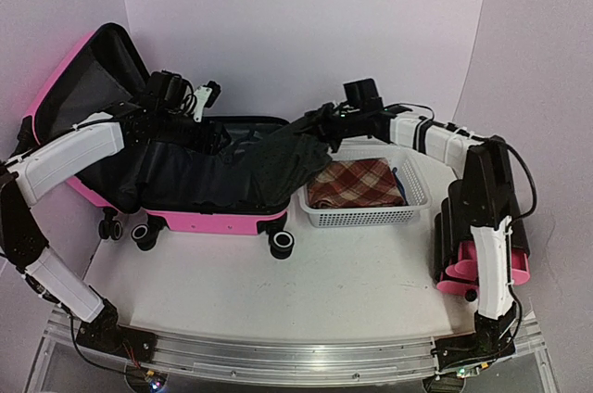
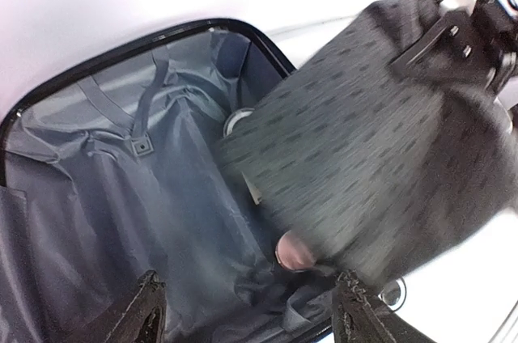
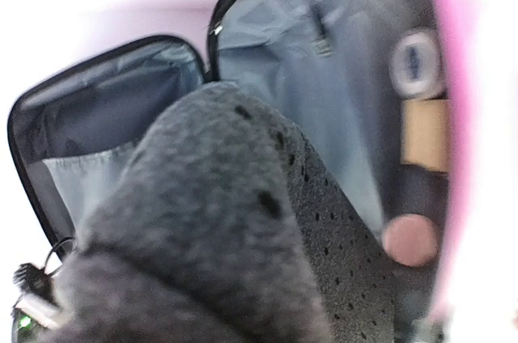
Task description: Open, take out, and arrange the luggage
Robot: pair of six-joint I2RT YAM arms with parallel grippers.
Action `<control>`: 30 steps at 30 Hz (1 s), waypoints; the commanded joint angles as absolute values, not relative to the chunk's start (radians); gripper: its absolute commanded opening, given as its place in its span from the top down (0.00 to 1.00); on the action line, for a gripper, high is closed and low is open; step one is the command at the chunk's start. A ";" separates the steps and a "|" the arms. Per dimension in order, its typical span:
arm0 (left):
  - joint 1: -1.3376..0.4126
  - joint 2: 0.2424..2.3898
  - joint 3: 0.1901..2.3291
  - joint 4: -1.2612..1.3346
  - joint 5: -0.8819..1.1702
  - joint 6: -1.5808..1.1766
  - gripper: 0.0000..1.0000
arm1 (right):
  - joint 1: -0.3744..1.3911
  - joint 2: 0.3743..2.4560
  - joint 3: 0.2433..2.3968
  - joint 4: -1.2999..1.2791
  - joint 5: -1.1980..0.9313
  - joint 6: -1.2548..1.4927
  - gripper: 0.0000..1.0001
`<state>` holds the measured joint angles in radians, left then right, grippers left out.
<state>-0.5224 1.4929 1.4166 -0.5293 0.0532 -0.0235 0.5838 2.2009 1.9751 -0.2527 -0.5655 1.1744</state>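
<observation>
The hot-pink luggage (image 1: 213, 219) lies open at the left of the table, its lid (image 1: 56, 87) propped up and its black lining (image 2: 121, 213) bare. My right gripper (image 1: 320, 129) is shut on a dark grey garment (image 1: 287, 166) and holds it up over the case's right end. That garment (image 3: 210, 230) fills the right wrist view and hides the fingers. My left gripper (image 2: 251, 315) hangs open over the lining beside the garment (image 2: 372, 141), with nothing between its fingertips (image 2: 146, 311). In the case lie a small pink round thing (image 2: 295, 252), a white round tin (image 3: 417, 64) and a tan box (image 3: 425, 134).
A white mesh basket (image 1: 357, 217) stands right of the luggage with a folded red plaid cloth (image 1: 357, 183) in it. A small black cabinet with pink drawers (image 1: 454, 254) sits by the right arm. The case's wheels (image 1: 281, 243) face the near table edge.
</observation>
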 commanded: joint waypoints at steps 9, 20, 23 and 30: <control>-0.518 1.525 1.485 -0.480 0.103 -0.038 0.30 | 0.353 2.097 1.790 -0.303 -0.915 0.955 1.00; -0.519 1.517 1.483 -0.480 0.106 -0.048 0.30 | 0.249 2.157 1.772 -0.374 -0.960 0.832 1.00; -0.518 1.519 1.488 -0.481 0.108 -0.048 0.30 | 0.232 2.171 1.774 -0.408 -0.966 0.785 1.00; -0.518 1.523 1.496 -0.483 0.121 -0.056 0.30 | 0.193 2.210 1.777 -0.461 -0.974 0.666 1.00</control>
